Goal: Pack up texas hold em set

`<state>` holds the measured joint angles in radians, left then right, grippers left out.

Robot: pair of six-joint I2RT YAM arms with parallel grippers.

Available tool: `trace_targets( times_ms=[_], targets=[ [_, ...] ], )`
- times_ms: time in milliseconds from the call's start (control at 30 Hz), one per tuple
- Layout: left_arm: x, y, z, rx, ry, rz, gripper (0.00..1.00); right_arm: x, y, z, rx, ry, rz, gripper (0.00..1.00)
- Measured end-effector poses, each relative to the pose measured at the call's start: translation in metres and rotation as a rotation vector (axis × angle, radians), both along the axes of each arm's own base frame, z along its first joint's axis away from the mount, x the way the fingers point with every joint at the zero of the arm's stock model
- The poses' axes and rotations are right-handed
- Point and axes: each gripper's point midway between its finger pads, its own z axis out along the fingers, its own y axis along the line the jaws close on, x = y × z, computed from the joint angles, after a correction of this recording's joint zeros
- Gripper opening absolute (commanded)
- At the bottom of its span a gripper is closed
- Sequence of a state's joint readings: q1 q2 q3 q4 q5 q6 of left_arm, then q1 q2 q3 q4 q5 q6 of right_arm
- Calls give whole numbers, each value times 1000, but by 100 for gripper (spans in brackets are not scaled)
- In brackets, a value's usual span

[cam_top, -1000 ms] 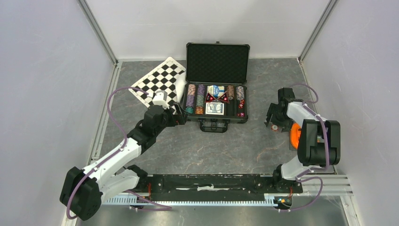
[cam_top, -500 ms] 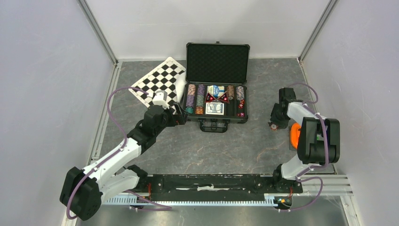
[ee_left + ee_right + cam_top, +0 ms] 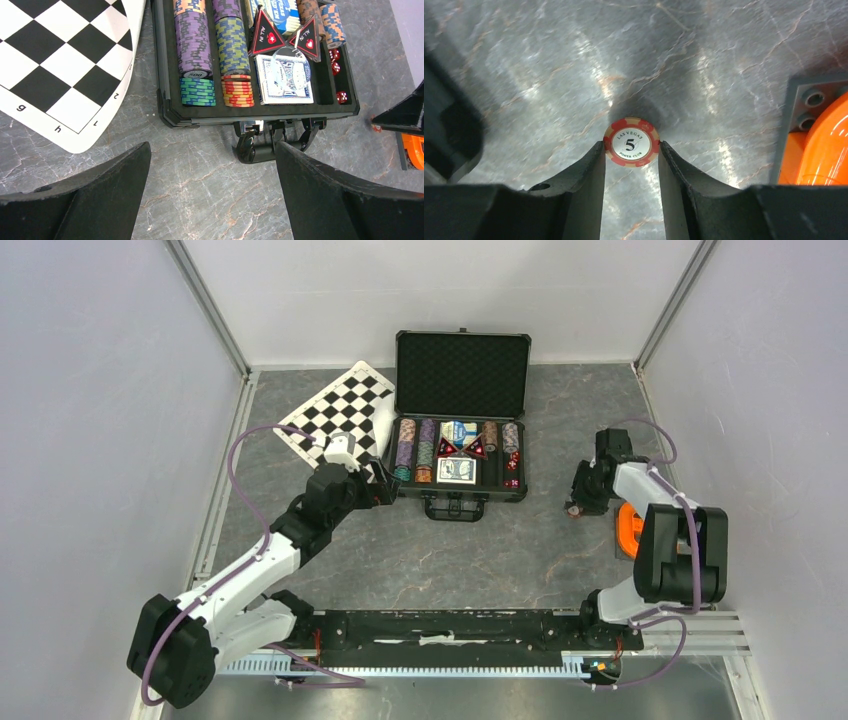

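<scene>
"LAS VEGAS 5 POKER CLUB" on red chip (image 3: 631, 142); "ALL IN" on triangular buttons (image 3: 268, 34); "500" on purple chip (image 3: 195, 74)

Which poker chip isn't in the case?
The red 5 chip, out on the table, pinched by the right pincer. All the other chips sit stacked inside the case.

Right of the case (image 3: 162, 95), my right gripper (image 3: 631, 150) has fingers (image 3: 579, 190) of matt black, faintly grainy plastic; the poker chip (image 3: 631, 141) between them is smooth, with a satin printed face. Tabletop (image 3: 549, 60) here: glossy grey marbled sheet, catching glare. The orange object (image 3: 819, 145) gleams, slick plastic. Inside the case, matt black foam lining (image 3: 462, 375); left of it, the checkered board (image 3: 60, 65) looks papery.
</scene>
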<state>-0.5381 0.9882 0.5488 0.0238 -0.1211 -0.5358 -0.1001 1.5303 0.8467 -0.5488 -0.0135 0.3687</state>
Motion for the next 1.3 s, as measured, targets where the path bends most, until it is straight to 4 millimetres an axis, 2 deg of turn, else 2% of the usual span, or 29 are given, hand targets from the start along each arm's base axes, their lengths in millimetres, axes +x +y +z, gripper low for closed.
trace_targets(
  times_ms=[200,333,433,467,600,667,833,967,1033,1100,1200,1233,1300],
  targets=[
    [0,-1,-1,0,3,-3,100,2,16,31,77,-92,33,43],
    [-1,-9,-5,-12,17,-42,100,0,27,41,123,-118,56,45],
    [1,-16,-9,-22,23,-68,100,0,37,48,154,-113,76,57],
    [2,-18,-11,-22,27,-73,100,2,39,51,157,-117,79,59],
    [0,-21,-13,-32,26,-90,100,18,47,70,146,-172,109,71],
    [0,-24,-13,-42,23,-106,100,21,46,70,129,-173,106,72],
    [-4,-40,-13,-68,21,-164,100,19,49,50,53,-102,133,71],
    [-18,-59,-16,-62,32,-228,100,20,57,46,3,-102,183,56],
    [-23,-65,-16,-58,39,-249,100,25,54,44,-21,-108,186,53],
    [-23,-66,-13,-58,34,-249,100,30,51,36,-39,-100,184,44],
    [-21,-62,-7,-57,16,-226,100,35,49,21,-45,-75,192,22],
    [-22,-60,-4,-58,9,-220,100,36,49,15,-46,-62,194,11],
    [-22,-57,1,-60,-1,-211,100,41,50,9,-49,-45,207,3]
  ],
)
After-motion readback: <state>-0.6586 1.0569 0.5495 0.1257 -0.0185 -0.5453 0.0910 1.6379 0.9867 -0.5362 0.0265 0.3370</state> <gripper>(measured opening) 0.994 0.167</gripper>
